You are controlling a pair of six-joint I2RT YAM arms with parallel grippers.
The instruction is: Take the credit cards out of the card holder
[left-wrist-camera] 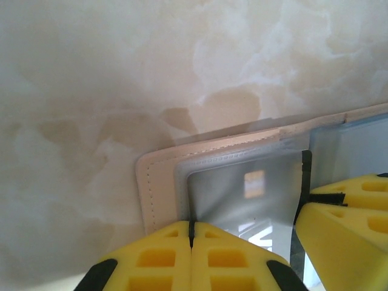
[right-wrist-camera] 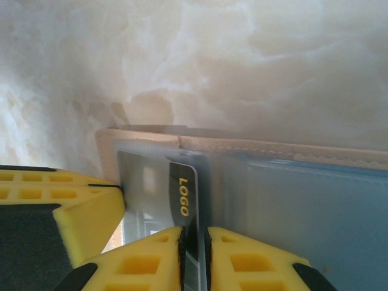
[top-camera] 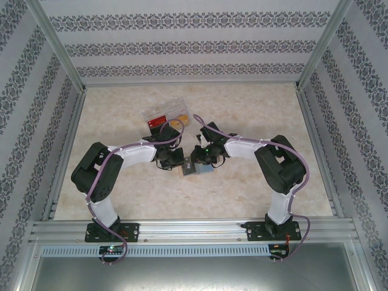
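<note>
One card holder [top-camera: 199,169] lies open near the middle of the table [top-camera: 260,115], a flat wallet with a cream stitched border and cloudy grey-blue clear pockets. One dark card [right-wrist-camera: 185,195] with yellow "LOGO" lettering sits in a pocket, between the closing fingers of the right gripper [right-wrist-camera: 194,257]. Just beside it, the left gripper [left-wrist-camera: 191,242] is clamped tight on a pocket edge, and one clear box [top-camera: 167,116] stands towards the far edge.

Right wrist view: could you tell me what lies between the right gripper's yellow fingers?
A thin dark plastic credit card with yellow LOGO lettering, between the right gripper's closing fingers, partly inside the bifold card holder; right wrist view.
</note>
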